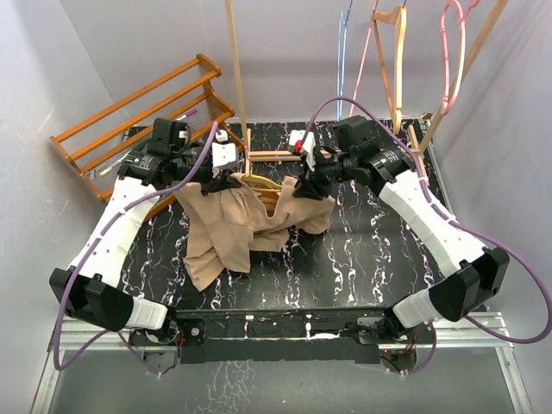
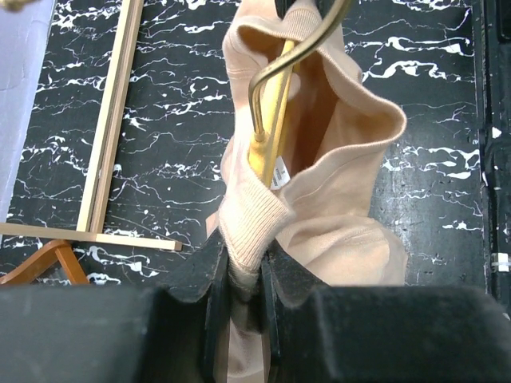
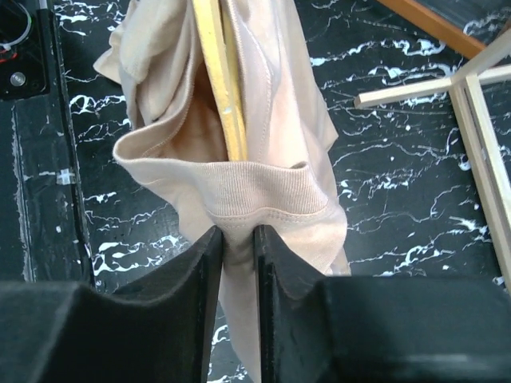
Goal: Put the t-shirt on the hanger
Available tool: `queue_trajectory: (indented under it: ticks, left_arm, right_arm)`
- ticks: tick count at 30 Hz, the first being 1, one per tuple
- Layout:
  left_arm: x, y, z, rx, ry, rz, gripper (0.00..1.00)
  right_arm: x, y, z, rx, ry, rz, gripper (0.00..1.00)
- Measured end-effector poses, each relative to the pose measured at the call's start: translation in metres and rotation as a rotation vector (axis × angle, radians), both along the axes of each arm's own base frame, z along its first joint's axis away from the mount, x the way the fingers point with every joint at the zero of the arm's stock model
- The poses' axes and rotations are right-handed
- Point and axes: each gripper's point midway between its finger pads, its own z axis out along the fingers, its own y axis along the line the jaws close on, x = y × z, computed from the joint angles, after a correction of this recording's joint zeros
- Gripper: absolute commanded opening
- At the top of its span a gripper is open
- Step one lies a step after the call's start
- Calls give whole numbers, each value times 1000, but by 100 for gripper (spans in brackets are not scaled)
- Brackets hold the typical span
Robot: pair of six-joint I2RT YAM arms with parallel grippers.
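Observation:
The tan t-shirt (image 1: 233, 228) hangs bunched between my two arms above the black marbled table (image 1: 362, 250). The mustard-yellow hanger (image 1: 263, 185) lies inside its neck opening, seen as a yellow bar with a metal hook (image 2: 271, 120) in the left wrist view and as a yellow bar (image 3: 219, 80) in the right wrist view. My left gripper (image 2: 243, 267) is shut on the ribbed collar (image 2: 251, 223). On the opposite side, my right gripper (image 3: 238, 243) is shut on the collar band (image 3: 255, 195). In the top view the grippers (image 1: 226, 179) (image 1: 302, 185) hold the collar stretched apart.
A light wooden stand (image 1: 259, 159) rises at the back centre, its base bars (image 2: 108, 144) (image 3: 471, 88) close to both grippers. An orange wooden rack (image 1: 138, 121) leans at the back left. Pink, blue and wooden hangers (image 1: 397, 52) hang at the back right.

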Motion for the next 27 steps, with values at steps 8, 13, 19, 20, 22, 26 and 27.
queue_trajectory:
  ticks: [8, 13, 19, 20, 22, 26, 27]
  left_arm:
    - [7, -6, 2, -29, 39, 8, 0]
    - [13, -11, 3, -54, 61, 8, 0]
    - [15, -14, 8, -92, 94, 19, 0]
    - [16, -14, 9, -99, 102, 20, 0]
    - [18, -15, 13, -116, 118, 22, 0]
    - [16, -19, 25, -160, 139, 2, 0]
    - [15, -20, 28, -171, 140, -5, 0]
  right_arm:
    - [5, -11, -9, -16, -43, -70, 12]
    - [5, -19, -3, -12, -92, -113, 12]
    - [6, -19, -3, -1, -99, -126, 24]
    - [7, -20, -5, -7, -96, -135, 27]
    - [8, -22, -11, -19, -87, -148, 36]
    - [9, -22, -13, -23, -80, -150, 38]
    - [8, -22, -13, -22, -80, -148, 36]
